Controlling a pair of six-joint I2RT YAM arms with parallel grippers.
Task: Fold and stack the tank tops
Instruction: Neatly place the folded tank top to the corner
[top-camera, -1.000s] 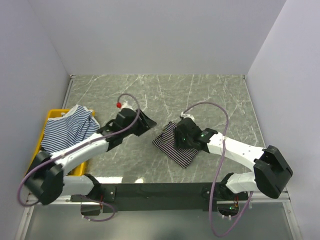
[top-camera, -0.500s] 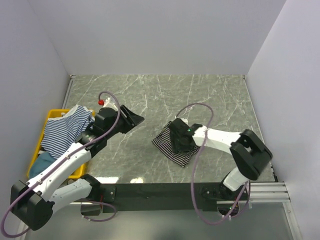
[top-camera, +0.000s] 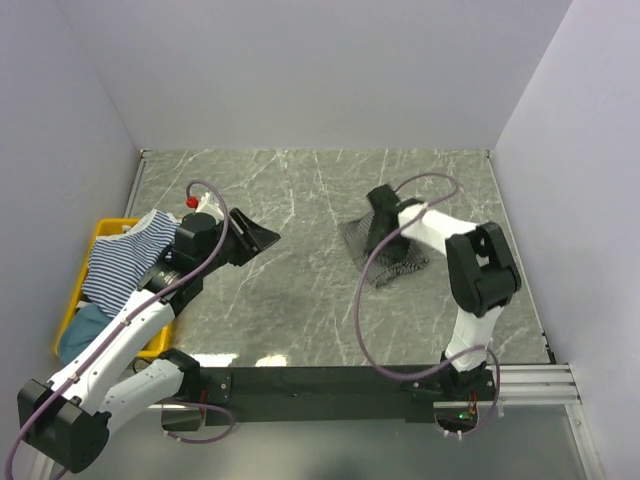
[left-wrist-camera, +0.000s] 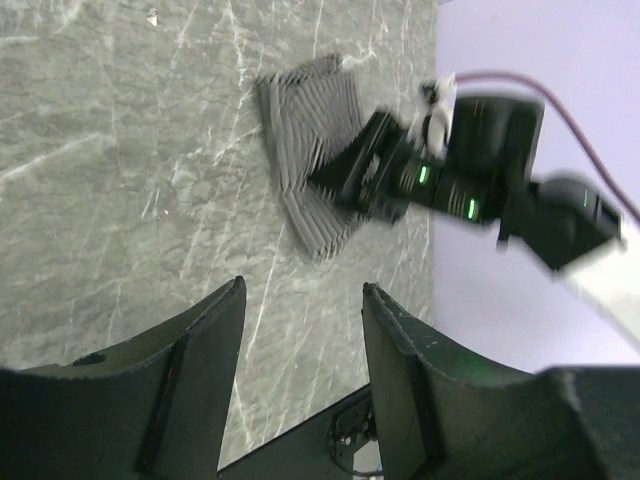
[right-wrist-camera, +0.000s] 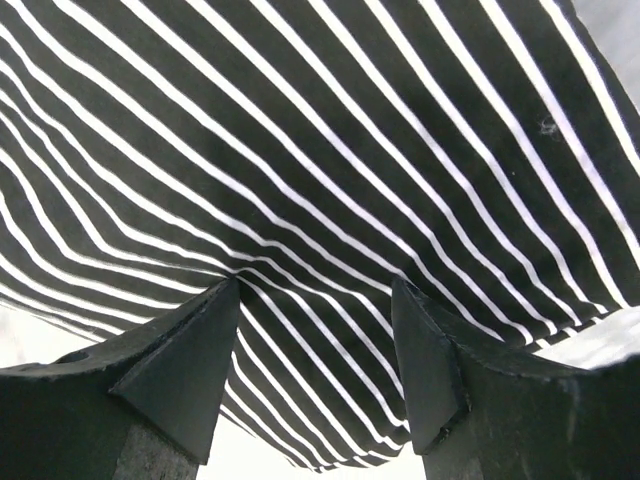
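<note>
though open-fingered, right tool atop the black-and-white tank top

black-and-white tank top blurred, right arm smeared

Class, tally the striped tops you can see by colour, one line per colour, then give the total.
Black-and-white top: 1
Blue-and-white top: 1
Total: 2
</note>
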